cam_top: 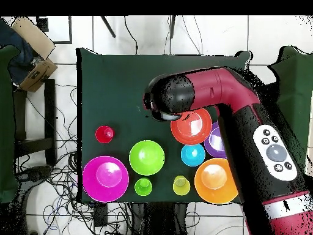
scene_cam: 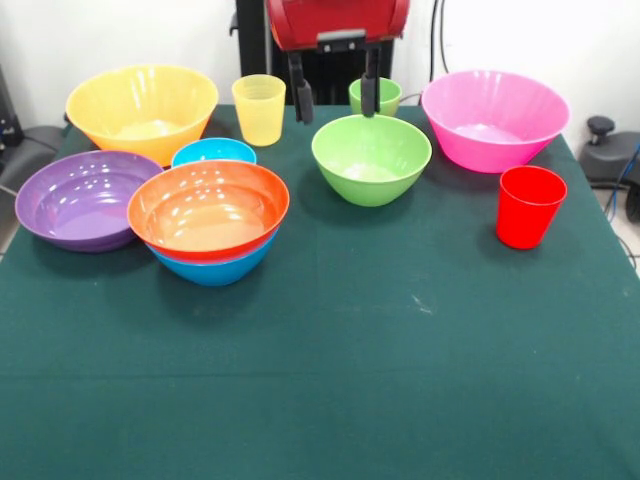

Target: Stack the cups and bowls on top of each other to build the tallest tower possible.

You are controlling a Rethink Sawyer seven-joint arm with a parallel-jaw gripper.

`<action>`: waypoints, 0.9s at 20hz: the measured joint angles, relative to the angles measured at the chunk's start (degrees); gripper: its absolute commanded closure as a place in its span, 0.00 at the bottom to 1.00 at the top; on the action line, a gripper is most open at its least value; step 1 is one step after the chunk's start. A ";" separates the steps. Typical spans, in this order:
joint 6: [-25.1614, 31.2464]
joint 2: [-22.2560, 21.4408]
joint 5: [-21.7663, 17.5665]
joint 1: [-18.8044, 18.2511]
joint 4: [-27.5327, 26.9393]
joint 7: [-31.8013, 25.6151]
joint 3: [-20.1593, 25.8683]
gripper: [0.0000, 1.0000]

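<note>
My gripper point(scene_cam: 335, 100) hangs high over the table, open, with nothing between its fingers point(scene_cam: 301, 98). The red-orange bowl point(scene_cam: 208, 205) point(cam_top: 191, 126) sits nested in the big blue bowl point(scene_cam: 214, 268). Around this pair stand the purple bowl point(scene_cam: 82, 198) point(cam_top: 214, 142), the small blue bowl point(scene_cam: 213, 152) point(cam_top: 192, 154) and the yellow-orange bowl point(scene_cam: 142, 108) point(cam_top: 216, 180). The green bowl point(scene_cam: 371, 158) point(cam_top: 147, 157) and pink bowl point(scene_cam: 494, 118) point(cam_top: 106, 178) stand alone. The yellow cup point(scene_cam: 259, 108) point(cam_top: 181, 185), green cup point(scene_cam: 387, 94) point(cam_top: 143, 186) and red cup point(scene_cam: 529, 205) point(cam_top: 104, 134) are upright and apart.
The dark green tablecloth point(scene_cam: 330, 380) is bare toward the front camera. In the overhead view the red arm point(cam_top: 244, 116) covers part of the purple bowl and hides the gripper. A cardboard box point(cam_top: 35, 46) and cables lie off the table.
</note>
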 measured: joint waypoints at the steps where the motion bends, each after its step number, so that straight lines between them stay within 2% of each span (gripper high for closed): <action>1: -0.18 0.29 -0.05 -0.01 0.04 0.00 -0.04 0.00; 8: -1.07 2.47 -0.32 -0.01 0.47 0.00 -0.60 0.00; 18: -1.42 2.97 -0.58 -0.01 1.00 0.00 -0.76 0.00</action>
